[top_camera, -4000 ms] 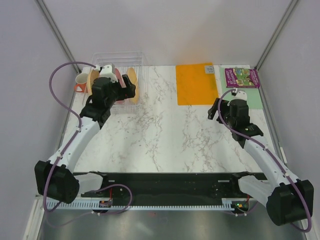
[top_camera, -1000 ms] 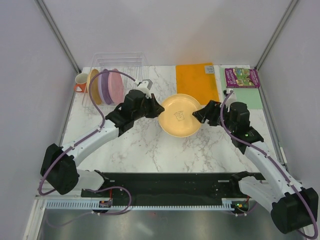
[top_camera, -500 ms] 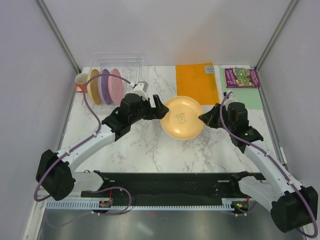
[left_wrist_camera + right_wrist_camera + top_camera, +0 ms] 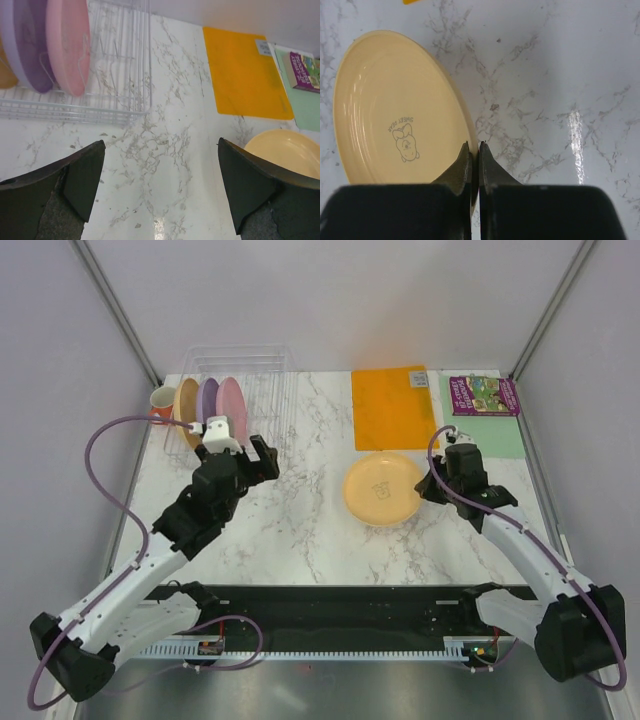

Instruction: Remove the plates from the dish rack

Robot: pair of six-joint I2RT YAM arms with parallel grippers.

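Handed off by the left arm (image 4: 190,515), the yellow plate (image 4: 395,110) hangs near the orange mat (image 4: 392,405), rim pinched in the right end effector (image 4: 473,150); the left end effector (image 4: 160,150) gapes empty by the dish rack (image 4: 100,114) (three plates (image 4: 67,45) remain). Best lowered flat before release.

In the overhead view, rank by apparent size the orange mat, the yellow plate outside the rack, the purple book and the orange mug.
Flat orange rectangular mat, largest.
Round yellow plastic plate, somewhat smaller.
Purple picture book.
Orange mug with white inside, smallest, though partly hidden.
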